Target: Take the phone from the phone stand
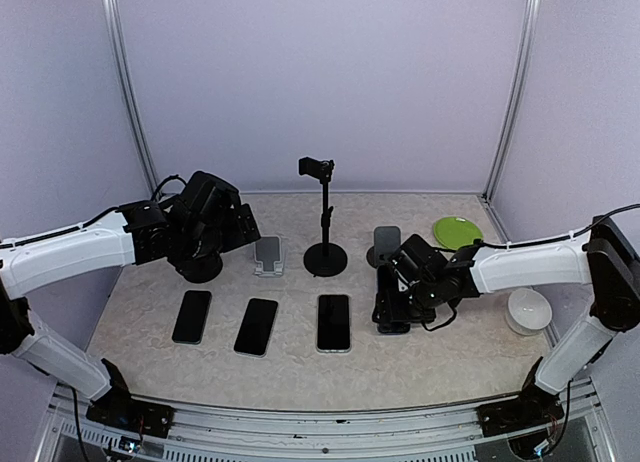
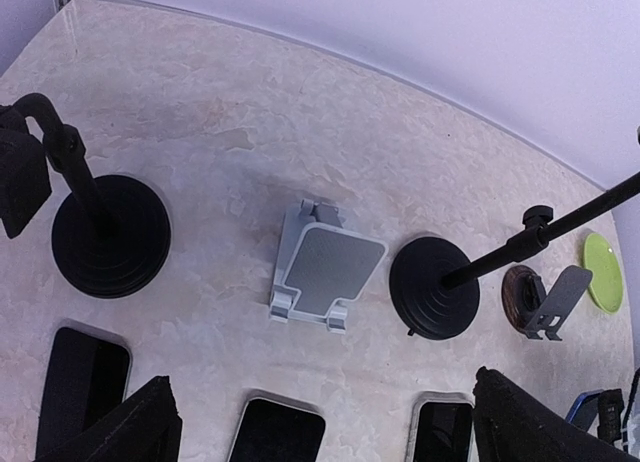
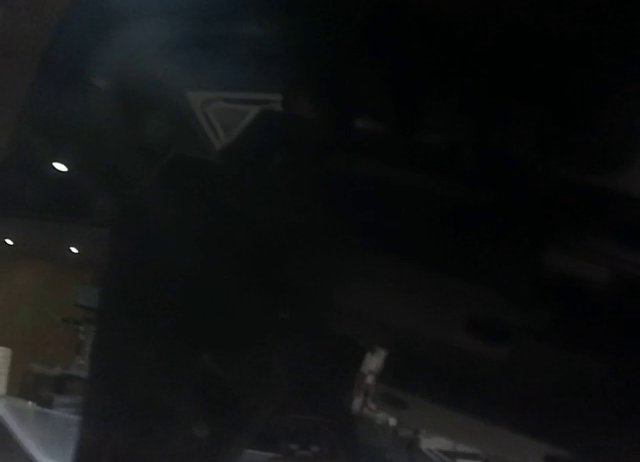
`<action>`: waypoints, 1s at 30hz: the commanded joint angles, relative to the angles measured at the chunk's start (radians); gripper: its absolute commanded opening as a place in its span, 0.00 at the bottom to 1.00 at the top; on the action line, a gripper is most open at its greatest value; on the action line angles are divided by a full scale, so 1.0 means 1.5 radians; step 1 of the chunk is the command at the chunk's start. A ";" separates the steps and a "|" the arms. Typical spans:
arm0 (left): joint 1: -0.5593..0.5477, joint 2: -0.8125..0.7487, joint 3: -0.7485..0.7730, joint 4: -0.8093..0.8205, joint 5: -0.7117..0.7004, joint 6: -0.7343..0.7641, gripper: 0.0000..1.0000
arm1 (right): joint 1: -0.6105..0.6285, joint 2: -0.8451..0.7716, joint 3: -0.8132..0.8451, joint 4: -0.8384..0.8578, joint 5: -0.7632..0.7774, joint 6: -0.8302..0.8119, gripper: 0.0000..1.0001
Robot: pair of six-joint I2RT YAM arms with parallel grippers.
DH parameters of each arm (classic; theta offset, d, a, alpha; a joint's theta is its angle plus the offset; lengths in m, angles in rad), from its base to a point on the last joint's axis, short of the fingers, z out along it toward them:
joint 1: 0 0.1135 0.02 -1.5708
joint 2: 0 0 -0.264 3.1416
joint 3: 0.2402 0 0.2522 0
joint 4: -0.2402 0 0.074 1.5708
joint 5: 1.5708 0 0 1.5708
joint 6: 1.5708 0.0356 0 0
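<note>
The pale marbled worktop sits inside plain lilac walls, with metal posts at the back corners. Three other phones lie flat in a row at lower centre, and a green plate and a white bowl stand at the right. At centre right the right pincer is low and opening around the dark phone, which is off the grey phone stand and just in front of it. At the left, the left pincer gapes wide with nothing in it.

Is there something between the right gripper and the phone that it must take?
Nothing visible. The right gripper is opening around the phone, whose dark screen fills the right wrist view.
</note>
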 commanded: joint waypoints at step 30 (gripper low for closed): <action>0.042 -0.042 0.033 0.011 0.135 0.163 0.99 | 0.001 -0.046 0.101 -0.058 0.110 -0.028 1.00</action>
